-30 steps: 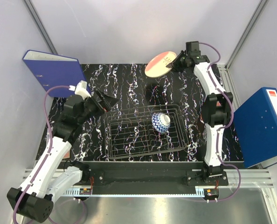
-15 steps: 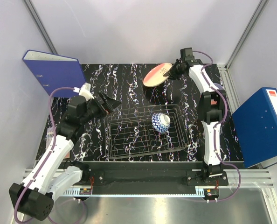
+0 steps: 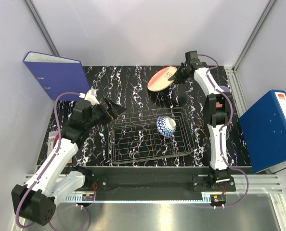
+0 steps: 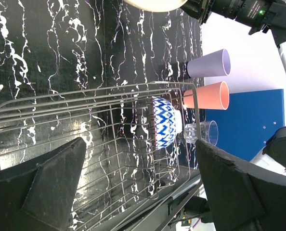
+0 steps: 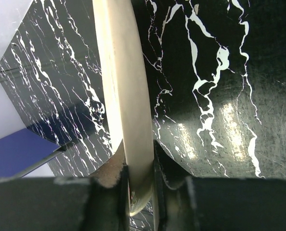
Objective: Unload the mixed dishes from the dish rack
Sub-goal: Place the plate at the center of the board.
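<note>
**Plate Aloft, Bowl Alone in the Rack**

The right gripper [image 3: 177, 75] was clamped on the rim of the large pink plate [image 3: 160, 80], holding it tilted above the far part of the black marbled table [image 3: 109, 77], beyond the dish rack [image 3: 148, 114]. The left gripper [image 3: 115, 109] hung at the rack's left end, jaws wide apart and empty. The blue-and-white bowl [image 3: 165, 125] sat inside the rack (toward its right end). The lavender cup [image 4: 208, 65], pink cup [image 4: 205, 96] and clear glass [image 4: 201, 132] were lined up on the table just outside that end.
</note>
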Controlling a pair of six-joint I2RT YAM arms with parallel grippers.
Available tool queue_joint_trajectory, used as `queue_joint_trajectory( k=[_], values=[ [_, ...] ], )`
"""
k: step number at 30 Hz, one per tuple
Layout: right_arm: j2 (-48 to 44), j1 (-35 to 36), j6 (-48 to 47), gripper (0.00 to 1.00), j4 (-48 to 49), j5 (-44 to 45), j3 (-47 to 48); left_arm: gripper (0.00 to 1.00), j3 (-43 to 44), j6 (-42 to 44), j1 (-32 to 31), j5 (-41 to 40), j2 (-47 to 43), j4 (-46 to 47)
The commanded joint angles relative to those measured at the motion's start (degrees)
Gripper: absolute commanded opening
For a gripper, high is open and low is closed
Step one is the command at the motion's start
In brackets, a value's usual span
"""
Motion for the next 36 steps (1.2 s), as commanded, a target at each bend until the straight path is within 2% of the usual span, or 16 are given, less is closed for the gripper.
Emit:
queue_joint_trajectory(
  k=[1,5,11,18,26,31,36],
  values=[
    [0.4,0.5,-2.3,0.3,-3.6,3.5,0.9,0.99,-0.2,-0.6,0.1,2.1,0.5,3.6],
    [0.0,0.6,-2.3,0.38,-3.7,3.4,-0.3,0.99,-0.7,-0.9,0.1,2.5,0.6,3.8],
    [0.1,0.5,-2.1,0.42,-3.5,3.2,-2.3,0.99,-2.0,-1.5,0.1,2.9,0.7,4.5],
    [0.9,0.6,-1.4,0.66,-4.4,4.2,-3.7,0.99,-2.6,-1.9,0.1,3.6,1.7,5.0],
    [0.4,0.6,-0.9,0.8,-5.8,6.7,-3.9,0.99,-3.3,-2.1,0.1,4.2,2.6,5.4],
    [-3.9,0.5,0.0,0.88,-5.6,7.8,-4.1,0.99,-3.3,-1.7,0.1,4.3,2.8,5.5],
    [-11.3,0.7,-0.1,0.9,-4.1,6.3,-2.0,0.99,-0.5,1.6,0.1,4.1,2.8,3.9]
  ],
)
